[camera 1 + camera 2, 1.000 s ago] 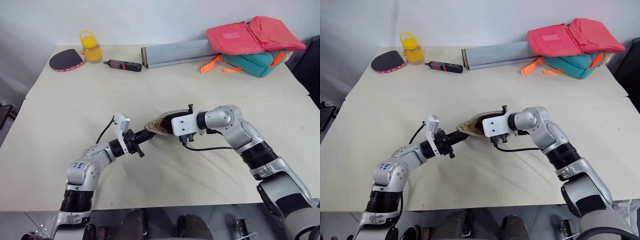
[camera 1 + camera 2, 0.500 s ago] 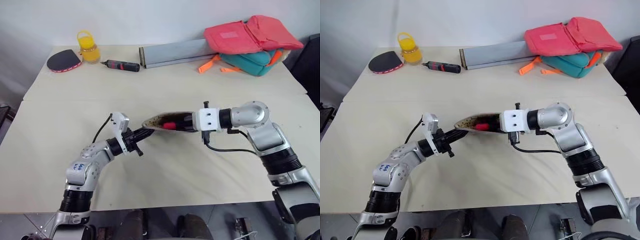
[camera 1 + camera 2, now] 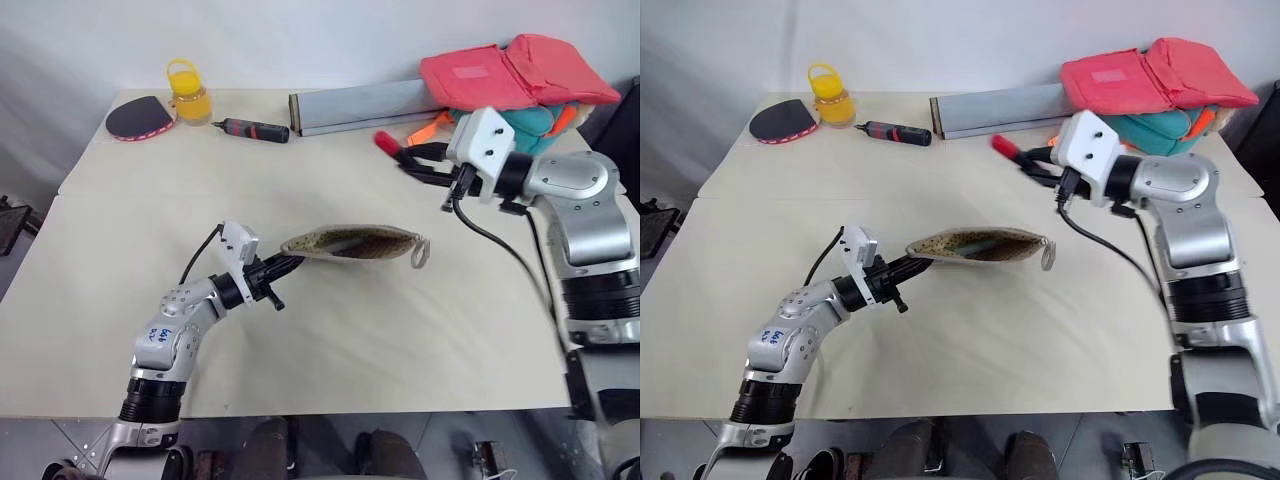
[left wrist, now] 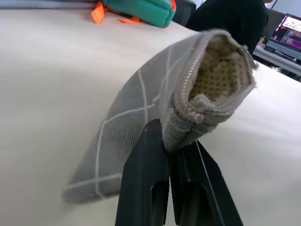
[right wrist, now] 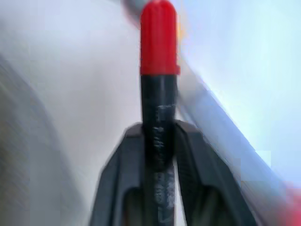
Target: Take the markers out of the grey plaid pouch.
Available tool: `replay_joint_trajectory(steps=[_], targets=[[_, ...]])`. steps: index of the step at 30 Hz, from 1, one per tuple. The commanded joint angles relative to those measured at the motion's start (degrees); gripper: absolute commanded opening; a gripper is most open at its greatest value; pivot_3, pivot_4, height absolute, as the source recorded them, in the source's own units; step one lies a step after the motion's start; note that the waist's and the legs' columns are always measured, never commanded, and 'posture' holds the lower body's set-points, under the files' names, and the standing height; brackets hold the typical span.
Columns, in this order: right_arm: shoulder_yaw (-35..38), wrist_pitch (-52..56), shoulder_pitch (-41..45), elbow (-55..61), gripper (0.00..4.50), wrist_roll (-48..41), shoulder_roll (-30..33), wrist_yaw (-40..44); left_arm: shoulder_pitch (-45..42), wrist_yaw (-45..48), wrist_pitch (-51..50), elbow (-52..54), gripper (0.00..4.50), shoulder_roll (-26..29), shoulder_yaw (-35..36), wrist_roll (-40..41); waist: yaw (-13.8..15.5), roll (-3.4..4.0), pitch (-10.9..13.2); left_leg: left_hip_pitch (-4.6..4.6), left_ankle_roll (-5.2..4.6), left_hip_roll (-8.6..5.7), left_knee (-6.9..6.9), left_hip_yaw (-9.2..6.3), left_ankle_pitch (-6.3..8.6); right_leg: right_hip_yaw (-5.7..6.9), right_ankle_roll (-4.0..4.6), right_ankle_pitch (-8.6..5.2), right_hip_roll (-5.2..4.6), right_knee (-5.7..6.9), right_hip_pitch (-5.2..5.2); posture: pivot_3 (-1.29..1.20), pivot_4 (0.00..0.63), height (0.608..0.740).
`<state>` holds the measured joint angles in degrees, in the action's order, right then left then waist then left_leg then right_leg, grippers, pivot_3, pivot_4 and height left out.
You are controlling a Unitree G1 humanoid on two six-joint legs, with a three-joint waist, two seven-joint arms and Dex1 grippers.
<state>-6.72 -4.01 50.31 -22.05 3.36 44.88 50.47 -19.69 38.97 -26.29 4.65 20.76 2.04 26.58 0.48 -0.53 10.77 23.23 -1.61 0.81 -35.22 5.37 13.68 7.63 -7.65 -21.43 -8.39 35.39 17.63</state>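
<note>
The grey plaid pouch point(image 3: 350, 243) hangs just above the table's middle, mouth open, tan lining showing. My left gripper point(image 3: 284, 266) is shut on its left end; in the left wrist view the fingers point(image 4: 148, 174) pinch the pouch point(image 4: 141, 117) by its zipper edge. A grey loop point(image 3: 420, 251) dangles from the pouch's right end. My right gripper point(image 3: 418, 160) is raised to the right, shut on the red-capped marker point(image 3: 392, 147). The right wrist view has that marker point(image 5: 159, 89) clamped by its dark body, red cap pointing away. A green marker shows inside the pouch.
Along the table's back lie a paddle point(image 3: 138, 117), a yellow jar point(image 3: 187, 91), a screwdriver point(image 3: 256, 130), a long grey box point(image 3: 365, 105), and pink point(image 3: 510, 72) and teal point(image 3: 530, 122) bags. The table seam point(image 3: 150, 194) runs across behind the pouch.
My right gripper pulled the red-capped marker out of the pouch and swung up and to the right with it. The left gripper kept its hold on the pouch, which now sags free.
</note>
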Motion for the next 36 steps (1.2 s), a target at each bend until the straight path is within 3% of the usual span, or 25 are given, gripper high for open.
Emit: replay_joint_trajectory(steps=[1, 4, 10, 23, 30, 36], targets=[[-2.69, -5.62, -2.02, -6.99, 0.51, 7.04, 1.20, -4.39, 0.30, 0.51, 0.55, 2.83, 0.00, 0.48, 0.75, 0.74, -0.53, 0.00, 0.00, 0.00, 0.02, 0.01, 0.02, 0.01, -0.01, 0.02, 0.00, 0.00, 0.02, -0.02, 0.01, 0.00, 0.150, 0.740], [-6.35, -10.12, -6.43, -9.81, 0.51, 11.34, 1.24, -4.35, 0.49, 0.92, 0.29, 3.35, 0.00, 0.68, 0.30, 0.84, -0.65, 0.00, 0.00, 0.00, 0.04, 0.06, 0.06, -0.03, -0.03, 0.06, 0.00, 0.00, 0.08, -0.04, -0.03, 0.00, 0.150, 0.740], [-7.79, -11.23, -6.86, -13.60, 0.51, 15.80, 2.08, -7.05, 0.83, 1.04, 0.04, 3.90, 0.00, 0.89, 0.23, 0.83, -0.74, 0.15, 0.08, -0.04, 0.04, 0.06, -0.02, 0.03, -0.07, 0.06, 0.00, 0.00, 0.07, -0.03, -0.05, 0.00, 0.150, 0.740], [-4.16, -3.14, -8.08, -10.60, 0.51, 6.34, -0.13, 4.85, 1.35, 0.94, 0.26, 4.46, 0.00, 0.52, -0.70, 0.42, -0.56, 0.15, 0.08, -0.03, 0.03, 0.05, -0.06, -0.08, -0.08, -0.01, 0.00, 0.00, 0.06, -0.08, -0.14, 0.00, 0.150, 0.740], [-4.72, -3.76, -8.36, -8.68, 2.79, 8.81, 0.38, 3.40, 1.42, 0.54, 0.37, 4.48, 0.00, 0.11, -1.00, 0.29, -0.60, 0.15, 0.08, -0.02, 0.03, 0.05, -0.05, -0.06, -0.08, -0.01, 0.00, 0.00, 0.06, -0.08, -0.13, 0.00, 0.150, 0.740], [-3.25, -3.69, -7.27, -7.82, 2.79, 7.60, -0.14, 3.51, 1.55, 0.44, 0.04, 4.53, 0.00, 0.03, -0.78, 0.57, -0.57, 0.15, 0.08, -0.02, 0.03, 0.05, -0.05, -0.05, -0.08, -0.01, 0.00, 0.00, 0.06, -0.08, -0.13, 0.00, 0.150, 0.740]])
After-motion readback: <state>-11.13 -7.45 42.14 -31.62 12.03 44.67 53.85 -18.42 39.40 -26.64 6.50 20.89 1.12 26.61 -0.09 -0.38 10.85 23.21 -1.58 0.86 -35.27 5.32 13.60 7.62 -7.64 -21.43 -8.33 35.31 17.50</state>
